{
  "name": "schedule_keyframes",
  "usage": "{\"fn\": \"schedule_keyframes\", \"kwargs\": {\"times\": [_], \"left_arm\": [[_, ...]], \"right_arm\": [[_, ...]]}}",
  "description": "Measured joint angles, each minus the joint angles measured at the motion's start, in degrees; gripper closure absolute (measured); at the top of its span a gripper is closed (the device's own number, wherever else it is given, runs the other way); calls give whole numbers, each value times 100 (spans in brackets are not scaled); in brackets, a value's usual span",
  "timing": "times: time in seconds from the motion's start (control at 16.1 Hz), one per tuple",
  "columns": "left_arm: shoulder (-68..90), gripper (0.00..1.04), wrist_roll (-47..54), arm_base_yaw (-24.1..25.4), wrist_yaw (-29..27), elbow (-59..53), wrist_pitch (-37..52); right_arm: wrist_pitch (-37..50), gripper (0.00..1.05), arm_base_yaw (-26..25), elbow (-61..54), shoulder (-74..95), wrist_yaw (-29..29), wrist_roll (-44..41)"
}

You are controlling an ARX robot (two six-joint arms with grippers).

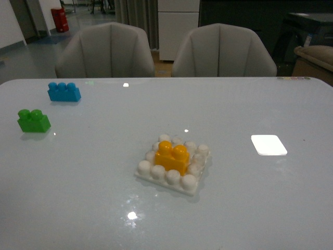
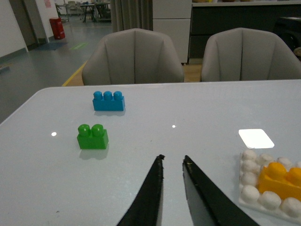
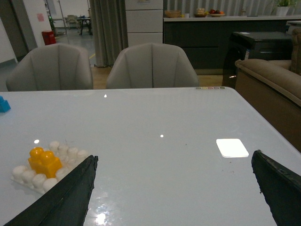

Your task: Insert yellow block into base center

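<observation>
Small yellow-orange two-stud plastic brick (image 1: 172, 157) sits mid flat white studded plate (image 1: 173, 166), between both hands: left hand (image 2: 172, 162) nearly closed, right hand (image 3: 174, 162) wide open, both empty.

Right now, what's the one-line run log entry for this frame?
yellow block: seated in base center | left gripper: nearly closed, empty | right gripper: open, empty | green, blue bricks untouched

The yellow block (image 1: 172, 158) is yellow-orange with 2 studs, set among the white rounded studs of the white base (image 1: 147, 176). Far left, a blue brick (image 1: 64, 91) shows 3 studs; nearer, a bright green brick (image 1: 34, 120) shows 2. The table (image 1: 78, 182) is pale grey-white.
</observation>
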Motion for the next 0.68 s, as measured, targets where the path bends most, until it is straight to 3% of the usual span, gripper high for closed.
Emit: {"fn": "schedule_keyframes", "kwargs": {"times": [0.12, 0.62, 0.68], "left_arm": [[-688, 103, 11, 236, 221, -267, -367], [-2262, 103, 15, 654, 647, -621, -1539], [-2892, 103, 17, 1145, 1040, -726, -2098]], "right_arm": [[2, 6, 0, 0, 0, -2, 0], [2, 6, 0, 0, 0, -2, 0], [0, 6, 0, 0, 0, 2, 0]]}}
